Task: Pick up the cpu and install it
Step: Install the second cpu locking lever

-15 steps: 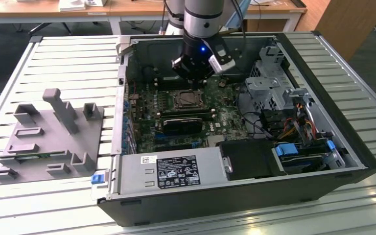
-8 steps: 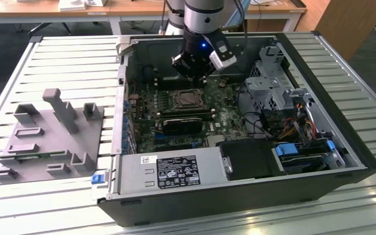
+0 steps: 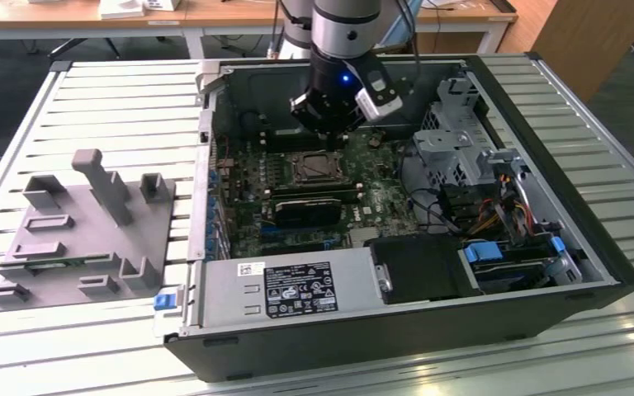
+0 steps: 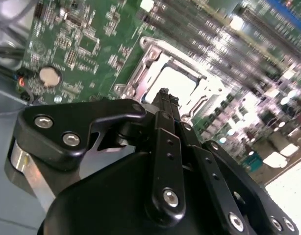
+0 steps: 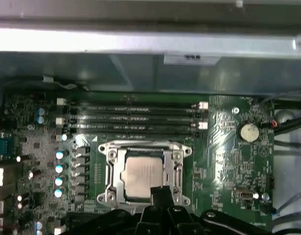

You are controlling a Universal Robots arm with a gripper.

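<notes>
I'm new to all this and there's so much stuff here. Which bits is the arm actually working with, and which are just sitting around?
Part of the job:
- the cpu, lying in the socket on the motherboard
- the gripper, just above the socket's edge

Just lying about:
- the grey tray beside the computer case
- the power supply
- the round battery

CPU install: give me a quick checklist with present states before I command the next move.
1. cpu inside the socket frame: ok.
2. cpu lying flat and fully seated: cannot tell.
3. gripper fingertips together, carrying nothing: ok.
4. gripper above the socket's edge, inside the open computer case: ok.
5. Socket frame latched down: cannot tell.
6. Grey tray on the table, outside the case: ok.
</notes>
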